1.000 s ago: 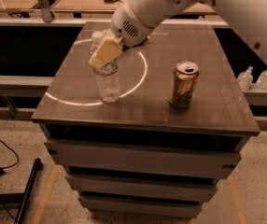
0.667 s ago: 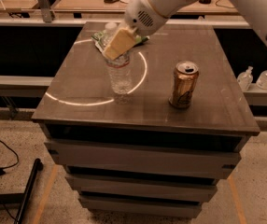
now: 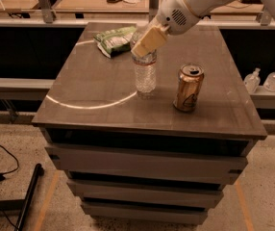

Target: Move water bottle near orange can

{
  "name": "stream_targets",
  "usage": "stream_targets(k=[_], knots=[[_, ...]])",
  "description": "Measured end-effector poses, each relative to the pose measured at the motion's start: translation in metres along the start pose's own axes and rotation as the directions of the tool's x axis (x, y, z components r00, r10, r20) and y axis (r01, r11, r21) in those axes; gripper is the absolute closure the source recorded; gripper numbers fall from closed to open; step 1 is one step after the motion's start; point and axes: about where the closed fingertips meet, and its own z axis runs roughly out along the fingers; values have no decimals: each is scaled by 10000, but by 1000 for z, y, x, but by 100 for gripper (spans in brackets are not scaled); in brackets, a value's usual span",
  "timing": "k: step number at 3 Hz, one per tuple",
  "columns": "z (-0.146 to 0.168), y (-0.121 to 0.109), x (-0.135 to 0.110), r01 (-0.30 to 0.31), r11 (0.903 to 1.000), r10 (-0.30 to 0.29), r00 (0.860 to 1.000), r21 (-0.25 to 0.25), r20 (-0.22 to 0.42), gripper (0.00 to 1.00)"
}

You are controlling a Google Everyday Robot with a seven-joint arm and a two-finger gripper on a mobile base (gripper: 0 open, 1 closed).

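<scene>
With the gripper at upper centre of the frame, jaws clamped on the top of the water bottle standing mid-frame on the surface just left of the orange can, a crooked release could tip the bottle into the can.

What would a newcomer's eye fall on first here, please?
The gripper, reaching in from the upper right, grips the top of the water bottle at the middle of the table. Just right of it stands the orange can, not touching; a green snack bag lies behind.
</scene>
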Motion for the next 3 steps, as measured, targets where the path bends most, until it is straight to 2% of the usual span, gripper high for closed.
stream_targets(k=[2, 3], knots=[[-18, -10, 42, -590, 9983, 588, 9978, 40, 293, 38], [-30, -12, 48, -580, 9981, 572, 9978, 227, 320, 15]])
